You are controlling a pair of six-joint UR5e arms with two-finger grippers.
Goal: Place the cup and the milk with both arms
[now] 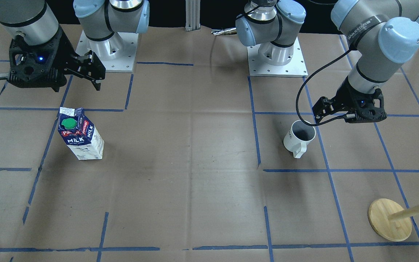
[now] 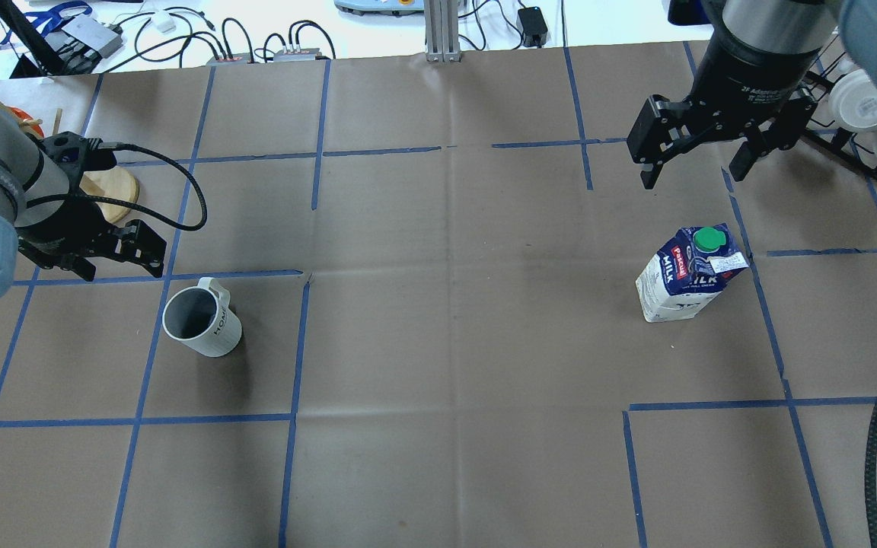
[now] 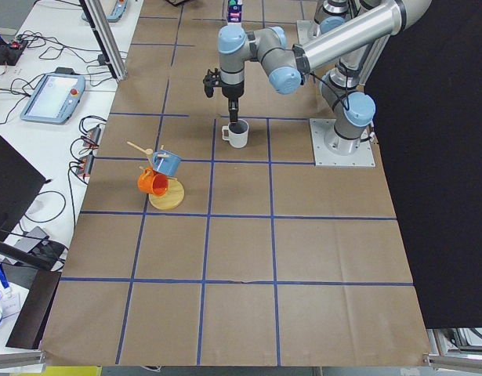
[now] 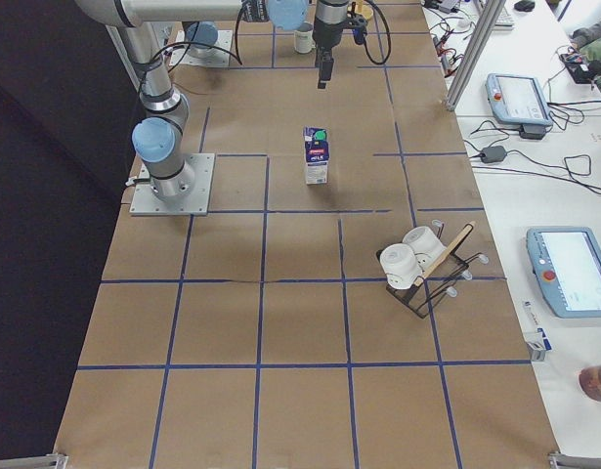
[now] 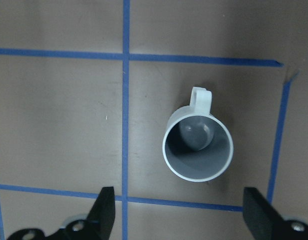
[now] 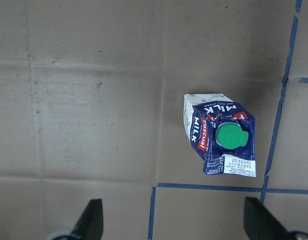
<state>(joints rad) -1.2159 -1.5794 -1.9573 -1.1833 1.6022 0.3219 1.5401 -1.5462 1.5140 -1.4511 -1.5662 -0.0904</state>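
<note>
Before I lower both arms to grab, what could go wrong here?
The milk stands tall and narrow, and in the right wrist view it sits off-centre toward one finger of the open right gripper. A straight descent could clip its top and tip it. The cup looks offset from the open left gripper in the overhead view, so a finger might land on its rim.

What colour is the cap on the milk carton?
The cap is green, clearest in the right wrist view.
</note>
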